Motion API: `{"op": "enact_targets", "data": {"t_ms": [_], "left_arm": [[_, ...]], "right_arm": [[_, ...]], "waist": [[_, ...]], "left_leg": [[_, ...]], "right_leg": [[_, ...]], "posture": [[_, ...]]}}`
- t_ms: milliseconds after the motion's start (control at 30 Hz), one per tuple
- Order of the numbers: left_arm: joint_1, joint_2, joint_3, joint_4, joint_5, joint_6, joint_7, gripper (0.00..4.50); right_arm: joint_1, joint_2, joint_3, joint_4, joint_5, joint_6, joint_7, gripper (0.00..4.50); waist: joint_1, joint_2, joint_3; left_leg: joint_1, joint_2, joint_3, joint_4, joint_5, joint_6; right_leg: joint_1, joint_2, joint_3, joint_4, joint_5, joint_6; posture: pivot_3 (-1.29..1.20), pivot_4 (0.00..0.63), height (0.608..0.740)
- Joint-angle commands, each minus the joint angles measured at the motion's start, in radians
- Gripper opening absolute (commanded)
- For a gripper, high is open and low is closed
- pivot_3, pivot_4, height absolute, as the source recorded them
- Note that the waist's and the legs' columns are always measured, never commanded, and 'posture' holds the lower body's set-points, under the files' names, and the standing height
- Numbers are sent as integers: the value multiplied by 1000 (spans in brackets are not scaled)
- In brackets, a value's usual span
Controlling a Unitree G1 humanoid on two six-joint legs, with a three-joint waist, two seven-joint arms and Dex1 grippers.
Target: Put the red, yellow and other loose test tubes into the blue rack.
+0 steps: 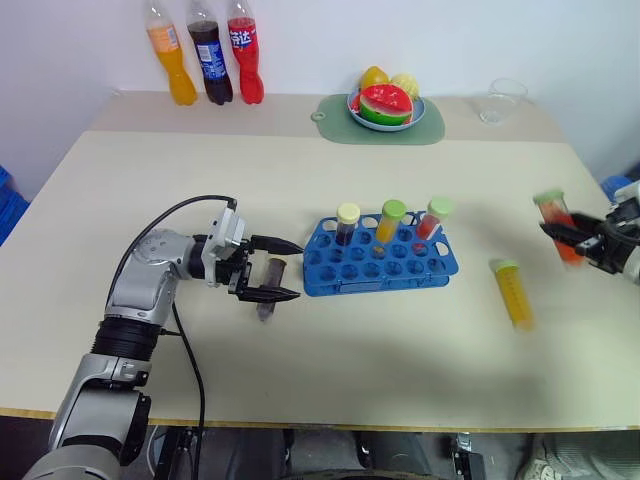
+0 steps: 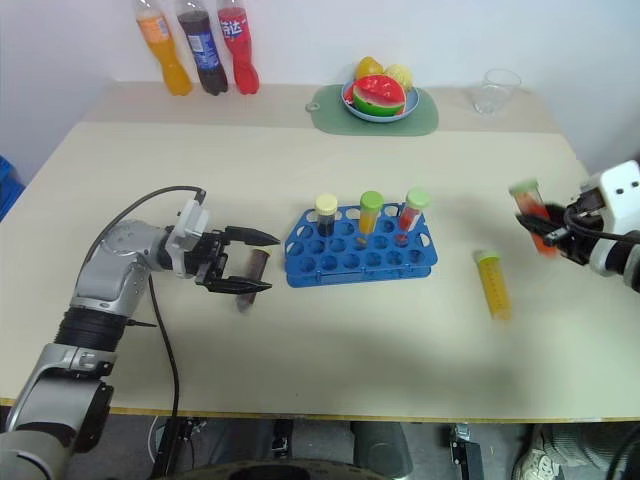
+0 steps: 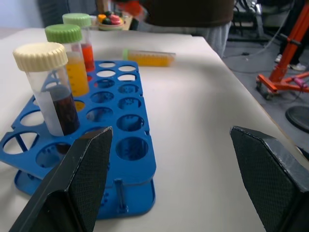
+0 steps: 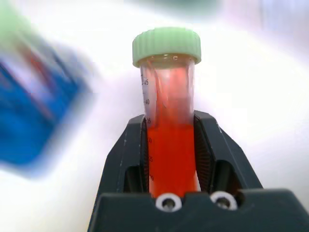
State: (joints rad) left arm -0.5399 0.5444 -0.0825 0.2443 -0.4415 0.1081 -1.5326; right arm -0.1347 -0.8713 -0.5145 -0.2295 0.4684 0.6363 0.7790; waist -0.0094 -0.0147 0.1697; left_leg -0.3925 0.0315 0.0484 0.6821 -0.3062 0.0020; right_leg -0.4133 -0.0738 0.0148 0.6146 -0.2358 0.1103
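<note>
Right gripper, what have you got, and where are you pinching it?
The right gripper pinches a red-orange test tube by its lower body, green cap up. The left gripper is open, holding nothing.

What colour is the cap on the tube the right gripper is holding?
Pale green, on the red tube clamped in the right gripper; the right wrist view shows it best.

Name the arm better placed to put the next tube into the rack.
Right. The right gripper is shut on a red tube, ready to carry to the blue rack; the left gripper is open beside the rack, holding nothing.
</note>
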Motion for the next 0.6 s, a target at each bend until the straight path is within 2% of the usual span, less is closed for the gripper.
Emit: {"op": "enact_targets", "data": {"t_ms": [33, 200, 267, 600], "left_arm": [[-9, -5, 20, 1, -14, -5, 7, 4017], [-31, -14, 16, 43, -10, -17, 2, 4017], [-40, -17, 16, 60, -7, -23, -2, 4017], [-57, -35, 17, 90, -7, -26, -2, 4017]], "right_arm": [[40, 157, -32, -146, 29, -126, -92, 770], [131, 398, 110, -177, -95, -413, -169, 770], [147, 458, 149, -155, -116, -479, -189, 770], [103, 605, 274, 20, -166, -692, -250, 770]], "waist": [[3, 0, 0], [-1, 0, 0], [-2, 1, 0], [-4, 1, 0]], "left_leg": [[0, 0, 0, 0, 0, 0], [0, -1, 1, 1, 0, 0], [0, -1, 1, 1, 0, 0], [1, 0, 2, 1, 0, 0]], "right_leg": [[0, 0, 0, 0, 0, 0], [0, 0, 1, 0, 0, -1], [0, 0, 1, 0, 0, -1], [0, 0, 2, 1, -1, -2]], "posture": [[0, 150, 740], [0, 150, 740], [0, 150, 740], [0, 150, 740]]}}
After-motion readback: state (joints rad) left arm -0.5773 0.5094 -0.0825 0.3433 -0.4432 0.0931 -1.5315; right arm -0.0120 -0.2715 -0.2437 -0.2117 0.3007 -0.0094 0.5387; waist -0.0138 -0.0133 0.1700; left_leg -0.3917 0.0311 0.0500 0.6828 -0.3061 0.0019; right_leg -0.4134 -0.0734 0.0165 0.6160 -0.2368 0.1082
